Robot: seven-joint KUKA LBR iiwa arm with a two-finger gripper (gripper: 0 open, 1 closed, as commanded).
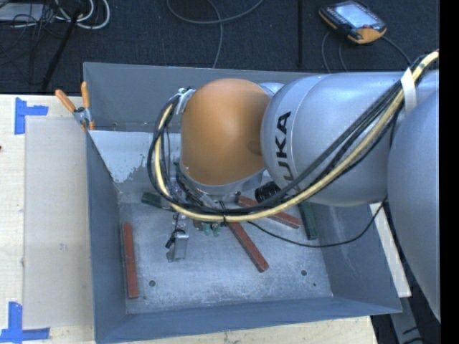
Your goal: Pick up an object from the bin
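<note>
Grey bin (215, 292), arm (337, 142) reaching in across it, orange cover (219, 131) at the wrist directly above the gripper (176, 244). Gripper hangs low over bare floor; open or closed, cannot tell, and nothing is seen in it.

Candidates, all placed from the gripper:
- long reddish-brown stick (249, 248), just to its right, lying slantwise, upper end running under the wrist
- second brown stick (129, 261), to its left, well apart, lying along the bin wall
- third reddish stick (280, 218), further right, past the slanted one
- dark green piece (153, 200), up and left, near
- another dark piece (310, 222), far right

Judgement: gripper is between things, not over one. The slanted stick looks the nearest pick; best taken across its narrow width near the free lower end, square to its length, so it does not swing. The wall-side stick leaves little room on its far side.

Writing: "UKA" in black on the arm's silver shell, start of the word lost low down at the black cables. No labels readable on the bin's things
</note>
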